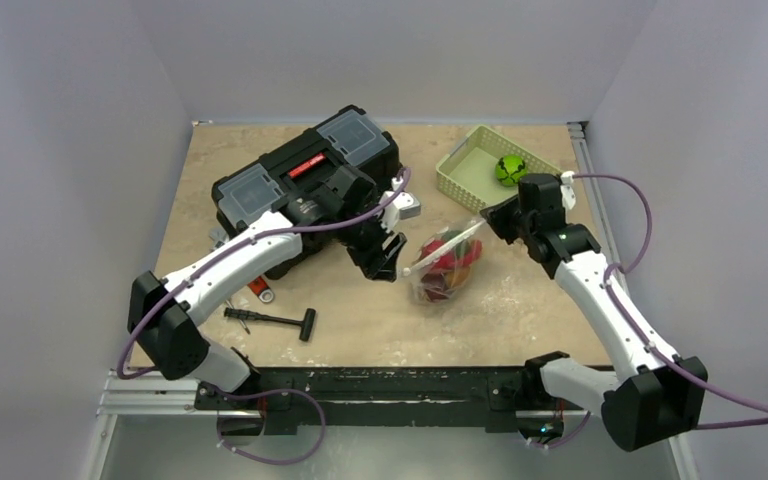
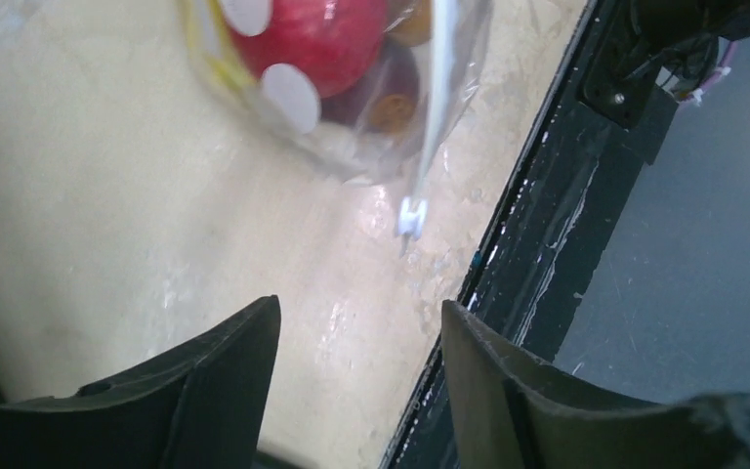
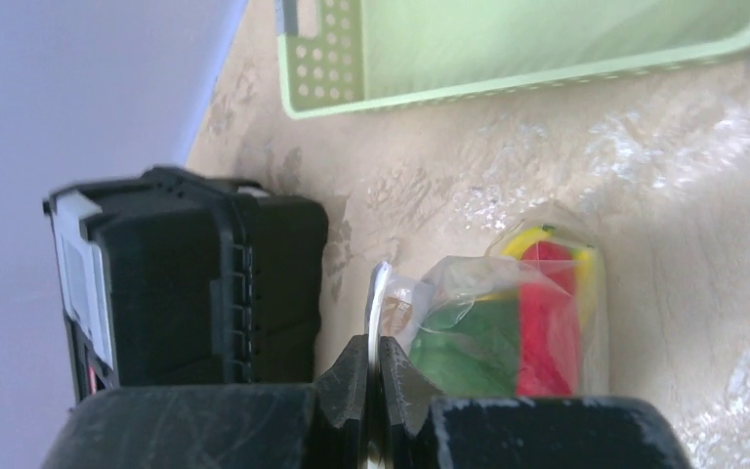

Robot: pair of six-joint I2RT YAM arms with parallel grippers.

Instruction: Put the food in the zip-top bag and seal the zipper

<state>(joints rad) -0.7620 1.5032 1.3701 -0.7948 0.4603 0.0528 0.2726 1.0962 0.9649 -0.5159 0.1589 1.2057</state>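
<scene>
Several pieces of food (image 3: 547,327) contained in zip-top bag (image 1: 428,291), laid at middle of table (image 1: 380,335); zipper (image 1: 446,247) end clamped by right gripper (image 3: 375,386); left gripper (image 2: 359,313) held apart just beside bag's other end.

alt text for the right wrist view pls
The right gripper is shut on the zipper at the mouth of the clear zip-top bag, which holds red, green and yellow toy food. A black toolbox sits to the left, a pale green basket beyond, on a beige table.
</scene>
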